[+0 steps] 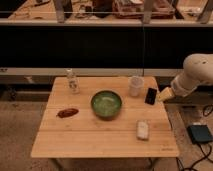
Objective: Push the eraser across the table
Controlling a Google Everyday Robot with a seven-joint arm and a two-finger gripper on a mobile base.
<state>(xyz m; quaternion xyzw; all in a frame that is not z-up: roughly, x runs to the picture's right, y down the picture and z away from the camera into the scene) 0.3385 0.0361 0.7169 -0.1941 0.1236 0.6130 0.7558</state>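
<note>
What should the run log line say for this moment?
gripper: open, above right edge of table | eraser: on table, right of cup | contact: none

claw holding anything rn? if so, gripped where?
Nothing is held. The claw hangs above the right edge of the table, just right of the eraser, which rests on the table. They do not touch.

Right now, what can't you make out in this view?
Camera view only:
- Arm: cut off by the right frame edge.
- Bottle label: too small to read.
- Red-brown item: too small to identify.
</note>
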